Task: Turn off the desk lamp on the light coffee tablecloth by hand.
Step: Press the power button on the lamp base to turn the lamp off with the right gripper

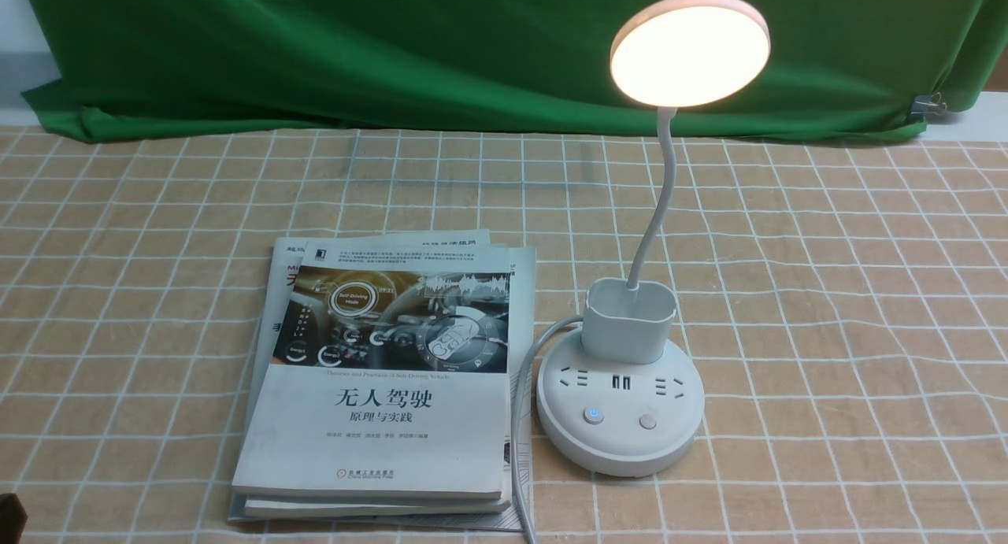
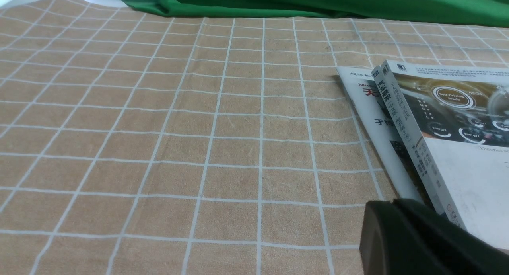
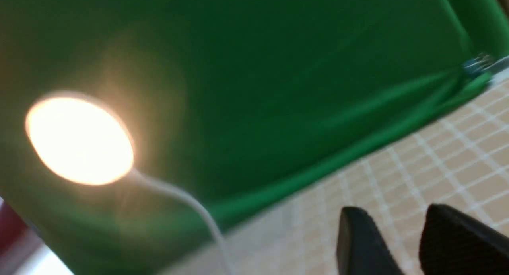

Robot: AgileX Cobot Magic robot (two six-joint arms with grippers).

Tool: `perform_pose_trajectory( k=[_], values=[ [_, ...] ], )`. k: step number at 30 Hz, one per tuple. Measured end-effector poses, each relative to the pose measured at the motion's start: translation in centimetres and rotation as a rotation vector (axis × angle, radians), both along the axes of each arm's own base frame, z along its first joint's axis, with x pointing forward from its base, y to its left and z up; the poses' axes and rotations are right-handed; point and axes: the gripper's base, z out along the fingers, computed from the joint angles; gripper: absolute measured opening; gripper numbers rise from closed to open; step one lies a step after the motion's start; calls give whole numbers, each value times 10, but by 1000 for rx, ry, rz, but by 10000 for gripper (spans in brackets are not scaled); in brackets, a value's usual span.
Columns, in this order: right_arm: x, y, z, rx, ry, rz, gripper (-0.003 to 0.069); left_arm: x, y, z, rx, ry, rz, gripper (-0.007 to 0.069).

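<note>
The desk lamp (image 1: pixel 630 323) stands lit on the light coffee tablecloth (image 1: pixel 827 292), just right of the stacked books (image 1: pixel 386 386). Its disc glows warm and its left button (image 1: pixel 593 415) shows blue. My right pincer (image 3: pixel 393 213) tilts toward the lamp head, fingers apart and empty. My left pincer (image 2: pixel 391 211) sits near the books; it is shut and empty. The top cover reads "无人驾驶".

One desk lamp (image 1: pixel 630 323) stands lit on one light coffee tablecloth (image 1: pixel 827 292). Its base shows two buttons (image 1: pixel 593 416), two power sockets (image 1: pixel 575 380) and a pair of USB ports (image 1: pixel 620 384). One stack of books (image 1: pixel 386 386), three by the look. Behind, one green backdrop cloth (image 1: pixel 394 48), one metal clip (image 1: pixel 929 105).
</note>
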Motion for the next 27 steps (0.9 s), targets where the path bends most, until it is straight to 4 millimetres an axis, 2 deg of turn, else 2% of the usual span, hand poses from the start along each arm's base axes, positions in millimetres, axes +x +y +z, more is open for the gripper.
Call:
perform_pose_trajectory(
  k=[6,9,11,12,15,18,20,22,25,27],
  values=[
    [0,0,2,56,-18,3,211,0,0,0,0,0,0,5],
    [1,1,4,11,75,18,92,0,0,0,-1,0,0,5],
    [2,4,25,-88,133,45,51,0,0,0,-1,0,0,5],
    [2,4,27,-100,140,49,50,0,0,0,-1,0,0,5],
    [15,12,66,-307,343,145,48,0,0,0,-1,0,0,5],
    [34,19,84,-440,554,242,48,0,0,0,-1,0,0,5],
    [52,24,90,-532,696,309,48,0,0,0,-1,0,0,5],
    [79,30,89,-620,843,388,48,0,0,0,-1,0,0,5],
    [107,38,88,-668,919,458,42,0,0,0,0,0,0,5],
    [132,51,83,-692,982,531,37,0,0,0,0,0,0,5]
  ],
)
